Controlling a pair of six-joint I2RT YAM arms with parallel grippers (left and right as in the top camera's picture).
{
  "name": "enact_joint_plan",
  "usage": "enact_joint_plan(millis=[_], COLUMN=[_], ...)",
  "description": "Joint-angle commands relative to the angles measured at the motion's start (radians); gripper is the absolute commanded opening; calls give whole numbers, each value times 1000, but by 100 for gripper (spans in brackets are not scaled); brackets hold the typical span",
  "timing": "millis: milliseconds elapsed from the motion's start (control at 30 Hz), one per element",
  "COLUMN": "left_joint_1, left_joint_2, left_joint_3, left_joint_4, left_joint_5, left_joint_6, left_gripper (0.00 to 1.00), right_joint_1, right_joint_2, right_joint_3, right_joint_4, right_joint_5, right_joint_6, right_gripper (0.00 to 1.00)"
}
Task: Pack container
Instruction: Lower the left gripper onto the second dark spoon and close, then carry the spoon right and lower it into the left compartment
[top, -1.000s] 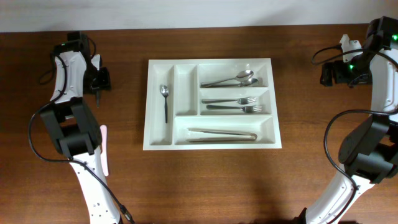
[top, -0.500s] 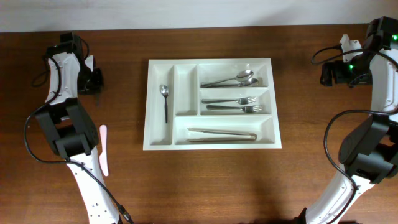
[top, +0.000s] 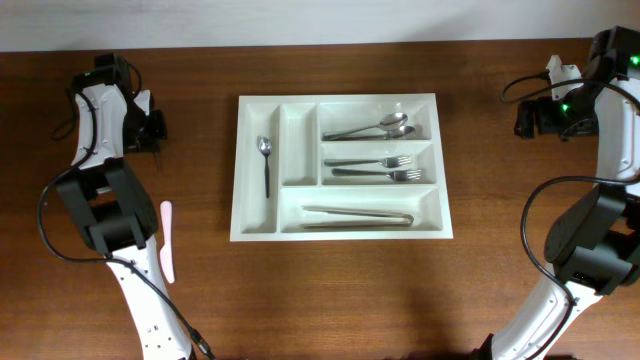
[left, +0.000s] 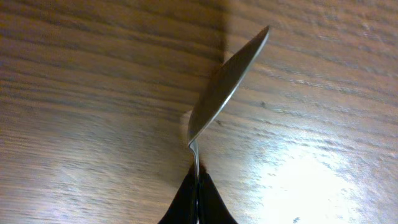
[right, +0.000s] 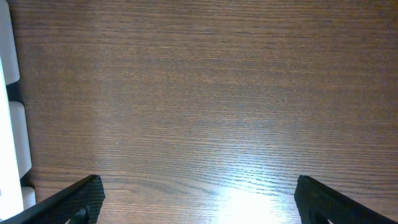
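White container, spoon in left gripper

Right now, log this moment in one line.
left gripper: shut on spoon, left of tray | right gripper: open, empty | tray: spoons, forks, tongs

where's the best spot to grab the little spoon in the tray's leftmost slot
Take the spoon by its thin handle, about midway, coming straight down from above with the fingers closing across it. It lies flat along the narrow slot of the tray, bowl at the far end. The slot walls likely rule out a sideways approach, and the handle has free space on both sides.
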Motion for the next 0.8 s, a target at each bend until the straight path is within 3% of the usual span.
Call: enact_joint_plan(millis=[0,400,567,767], left_joint_1=[-4,-97,-173,-262], left_joint_2=[57,56,2,-6], left_joint_3=[61,539,555,543], left_joint_4=[-53,-429,-429,-429], left_joint_5=[62,96,232,241], left_joint_6=[2,4,-4,-57], left_gripper=[2,2,1,2], right_joint_1=[-2,-2,-2,-2], right_joint_2=[7,7,7,7], right_joint_3=[-3,-3,-3,-3], right_joint_4=[2,2,2,2], right_joint_5=[-9,-9,-9,-9], right_joint_6=[-10,-10,-10,-10], right_gripper=[99,99,99,99])
